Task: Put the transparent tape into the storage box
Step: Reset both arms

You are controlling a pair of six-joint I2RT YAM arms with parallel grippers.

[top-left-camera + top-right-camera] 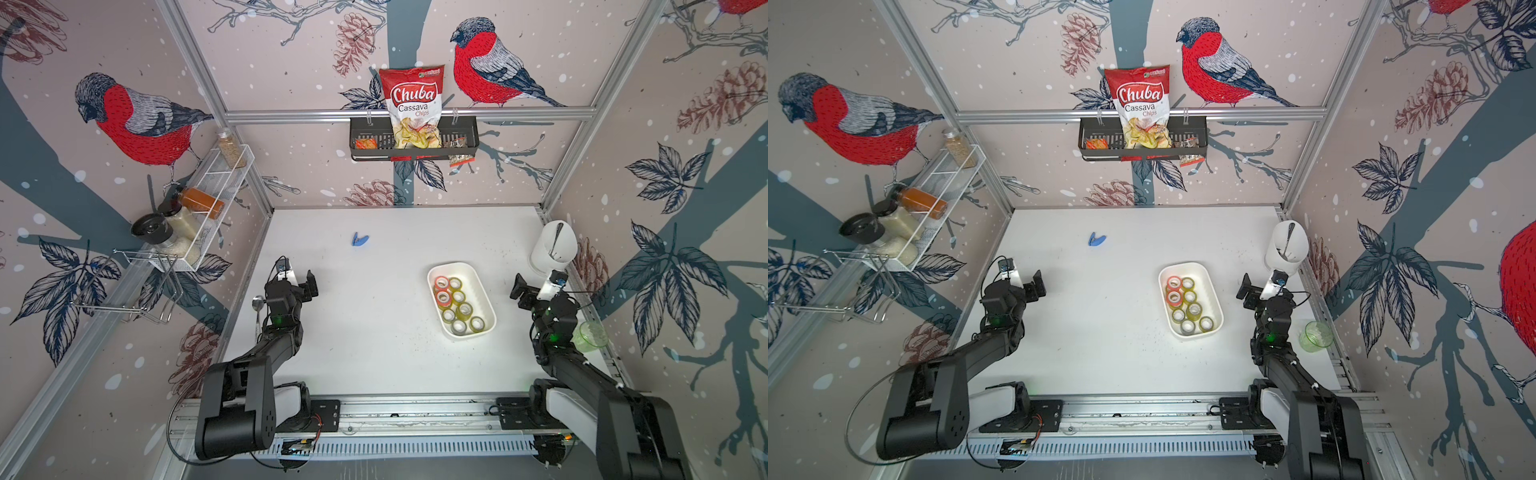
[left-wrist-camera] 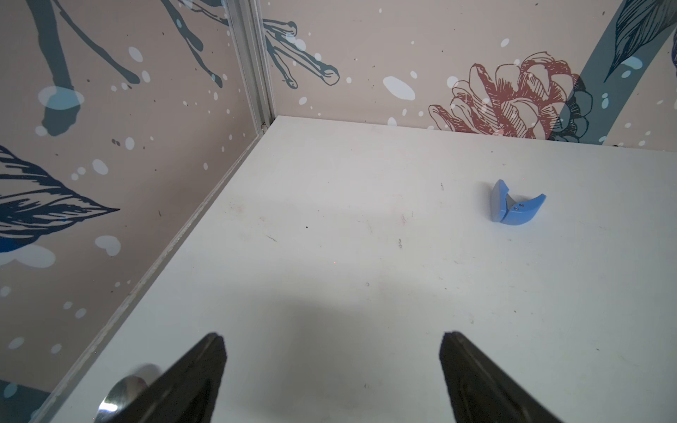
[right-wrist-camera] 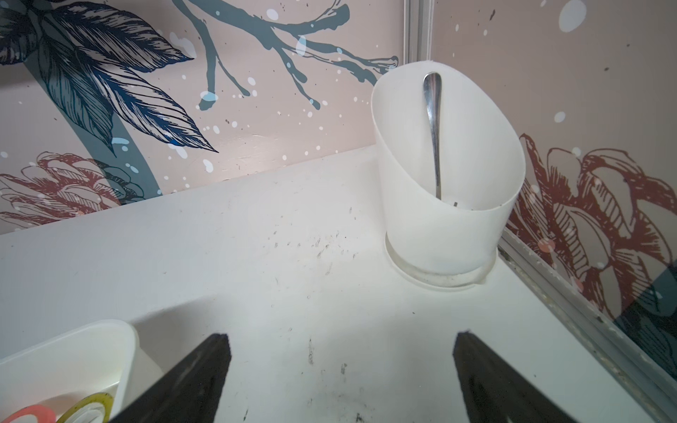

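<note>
Walls and table, both top views: bird wallpaper closes in a white table (image 1: 374,257), and most of its surface carries nothing.
Storage box, both top views: the storage box (image 1: 478,287) lies on the right part of the table, near the right arm, probably so that this arm reaches it easily.
Tape, both top views: the transparent tape rolls (image 1: 470,309) lie flat inside the storage box, packed close beside two red rolls (image 1: 437,297). I see no roll outside it, so I judge the task to be as good as finished.
Claws, both top views: the left claw (image 1: 311,284) and the right claw (image 1: 519,287) hang above the table, one on each side of the box, touching nothing. It looks like a rest pose.
Hard to see, top views: the clear rolls crowd together, so I cannot count them exactly. A spoon (image 1: 257,305) is half hidden behind the left arm, and a green glass (image 1: 590,336) is partly hidden behind the right arm.
Left wrist view: the jaws of the left claw stand wide apart with only bare table between them. A blue tape cutter (image 2: 513,205) lies well ahead. One finger and the frame edge cut off the spoon. The box is not in this view.
Right wrist view: the right claw is also spread wide and empty. A corner of the storage box sits just beside one finger, and the frame edge cuts off its rolls. A white cup (image 3: 439,227) stands in the table corner with a metal utensil (image 3: 434,139) leaning on its wall. The lower end of the utensil is hidden.
</note>
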